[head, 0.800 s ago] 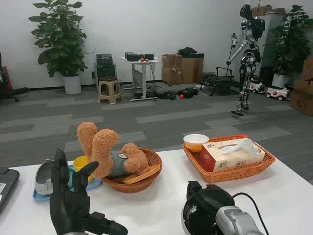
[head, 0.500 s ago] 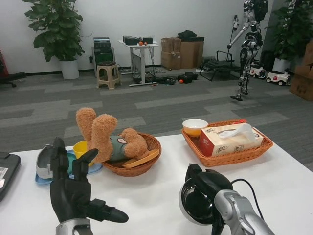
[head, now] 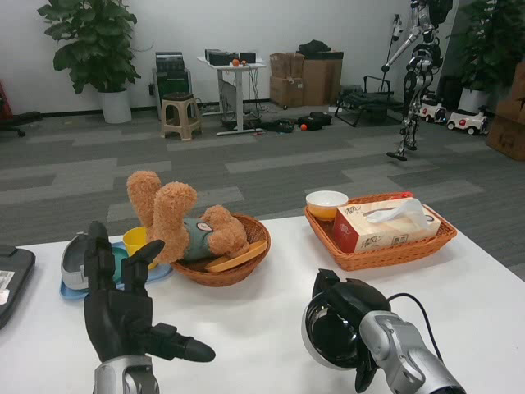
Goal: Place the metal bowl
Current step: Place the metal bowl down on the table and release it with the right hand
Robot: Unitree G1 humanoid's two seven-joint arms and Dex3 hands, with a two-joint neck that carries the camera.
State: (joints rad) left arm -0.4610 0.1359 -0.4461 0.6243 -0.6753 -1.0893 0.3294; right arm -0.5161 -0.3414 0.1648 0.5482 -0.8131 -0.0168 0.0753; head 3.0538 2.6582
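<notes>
— Down at the near edge of the table (head: 271, 320), where was the metal bowl (head: 326, 335)?

— Already in the right hand (head: 349, 316), whose fingers were curled over the bowl's far rim. It was tipped up on edge, its open side facing back toward the robot, so it still had to be levelled before it could sit flat.

— And the other hand?

— The left hand (head: 123, 316) was well off to the left of the bowl, holding nothing, fingers spread and raised. It was the farther of the two, so I judged the job belonged to the right.

— Any room to set it down?

— Bare white tabletop lay ahead of the right hand and to its left. Farther forward and left sat the round basket (head: 220, 261) with the teddy bear (head: 184, 230); forward and right, the basket with the tissue box (head: 385, 226). The gap between them looked wide enough — the near edge was the closer worry.
</notes>
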